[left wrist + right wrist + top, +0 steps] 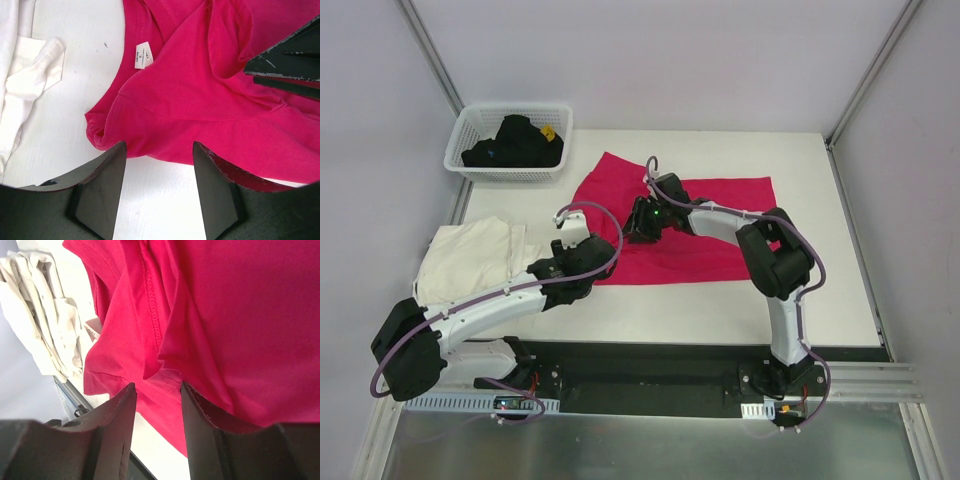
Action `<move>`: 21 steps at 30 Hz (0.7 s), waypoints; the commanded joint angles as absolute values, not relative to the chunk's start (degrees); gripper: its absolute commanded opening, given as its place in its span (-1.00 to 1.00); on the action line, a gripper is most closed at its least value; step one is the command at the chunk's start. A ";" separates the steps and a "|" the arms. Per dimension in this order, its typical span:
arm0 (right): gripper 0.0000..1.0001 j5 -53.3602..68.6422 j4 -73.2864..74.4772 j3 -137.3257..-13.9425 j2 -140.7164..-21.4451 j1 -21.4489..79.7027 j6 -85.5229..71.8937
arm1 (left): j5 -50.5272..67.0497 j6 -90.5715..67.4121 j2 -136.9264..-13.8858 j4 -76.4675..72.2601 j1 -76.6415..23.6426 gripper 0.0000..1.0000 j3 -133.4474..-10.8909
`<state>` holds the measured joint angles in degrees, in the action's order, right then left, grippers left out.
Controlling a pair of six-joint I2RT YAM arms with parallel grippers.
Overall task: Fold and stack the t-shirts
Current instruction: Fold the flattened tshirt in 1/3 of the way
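The magenta-red t-shirt (705, 225) lies spread on the white table, its left part rumpled. It also shows in the left wrist view (210, 100), with a white neck label (143, 55), and in the right wrist view (240, 315). The cream-white t-shirt (470, 255) lies folded at the left edge. My left gripper (159, 147) is open and empty, its tips above the red shirt's near left corner. My right gripper (157, 385) is open over the shirt's left part (642, 222), its jaws standing either side of a raised fold with a stitched hem.
A white lattice basket (470, 160) with dark cloth in it stands at the back left corner. The cream shirt (25, 75) lies just left of the left gripper and shows in the right wrist view (40, 315). Grey walls enclose the table.
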<state>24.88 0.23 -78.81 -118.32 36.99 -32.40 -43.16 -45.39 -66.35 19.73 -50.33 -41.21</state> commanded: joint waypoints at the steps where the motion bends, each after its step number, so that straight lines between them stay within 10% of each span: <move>1: -0.13 24.79 -0.26 -81.21 -119.00 36.74 -32.78 | -44.82 -44.12 -66.45 20.13 -51.06 0.10 -42.10; 21: -0.13 24.43 -0.26 -83.49 -122.25 35.33 -33.22 | -45.00 -44.65 -67.06 20.04 -51.06 0.10 -41.22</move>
